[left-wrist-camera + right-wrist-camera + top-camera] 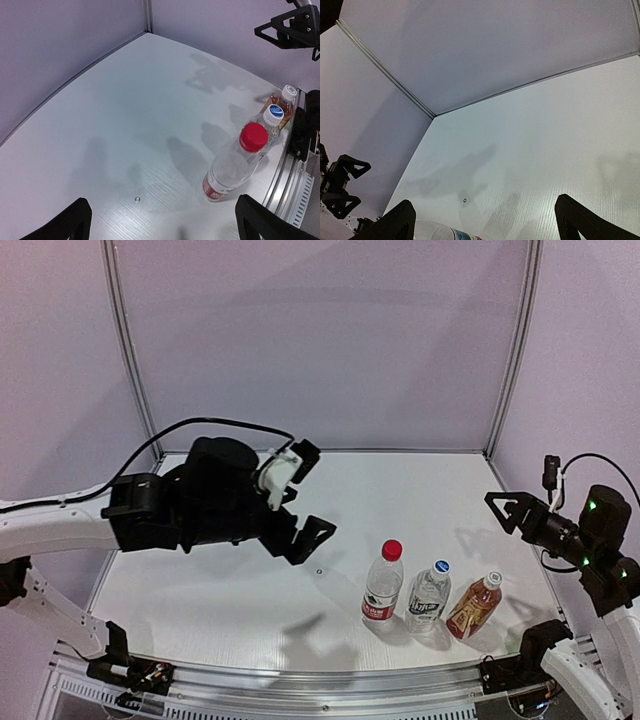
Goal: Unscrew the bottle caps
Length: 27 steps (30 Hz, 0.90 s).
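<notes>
Three bottles stand upright in a row at the table's front right. The clear bottle with the red label [381, 592] has a red cap [392, 550]. The clear bottle with the green-blue label [427, 600] has a blue-and-white cap [441, 567]. The amber bottle [472, 608] has a white cap [493, 579]. My left gripper [312, 498] is open and empty, above the table to the left of the bottles. In the left wrist view [167, 225] the red cap [254, 137] lies ahead to the right. My right gripper [508, 510] is open and empty, raised to the right of the bottles.
A small screw hole [317, 571] marks the white table [230, 590] left of the bottles. Pale walls and metal corner posts [128, 350] enclose the back and sides. A metal rail [330, 680] runs along the near edge.
</notes>
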Available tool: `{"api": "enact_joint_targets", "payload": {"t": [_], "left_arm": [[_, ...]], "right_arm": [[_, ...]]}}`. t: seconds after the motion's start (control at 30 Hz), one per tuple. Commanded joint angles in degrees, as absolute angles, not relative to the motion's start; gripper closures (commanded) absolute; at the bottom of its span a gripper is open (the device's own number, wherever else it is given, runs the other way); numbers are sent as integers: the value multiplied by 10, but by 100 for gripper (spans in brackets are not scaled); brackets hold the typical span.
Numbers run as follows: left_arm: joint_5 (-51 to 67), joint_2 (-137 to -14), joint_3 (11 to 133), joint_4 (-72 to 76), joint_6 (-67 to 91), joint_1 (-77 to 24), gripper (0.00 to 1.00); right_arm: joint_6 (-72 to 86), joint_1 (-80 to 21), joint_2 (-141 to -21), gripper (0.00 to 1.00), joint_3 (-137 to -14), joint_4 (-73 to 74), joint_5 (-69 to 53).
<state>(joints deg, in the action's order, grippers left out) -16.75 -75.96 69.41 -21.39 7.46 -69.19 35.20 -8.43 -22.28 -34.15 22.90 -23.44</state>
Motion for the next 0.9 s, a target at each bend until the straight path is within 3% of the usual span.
{"api": "enact_joint_targets", "payload": {"t": [0.0, 0.23, 0.53, 0.7, 0.87], "left_arm": [[-138, -851, 796, -224, 38, -704, 2], [-97, -986, 909, -251, 31, -719, 1], [-60, -1024, 923, -262, 53, -726, 3], [-60, -1053, 938, -261, 52, -731, 10], [-58, -1065, 948, -261, 51, -734, 29]], "right_arm": [[338, -91, -220, 1, -358, 233, -257], [347, -91, -203, 1, -370, 238, -269], [336, -91, -185, 1, -372, 279, -257], [338, -91, -175, 1, -373, 290, -256], [335, -91, -170, 1, -370, 294, -250]]}}
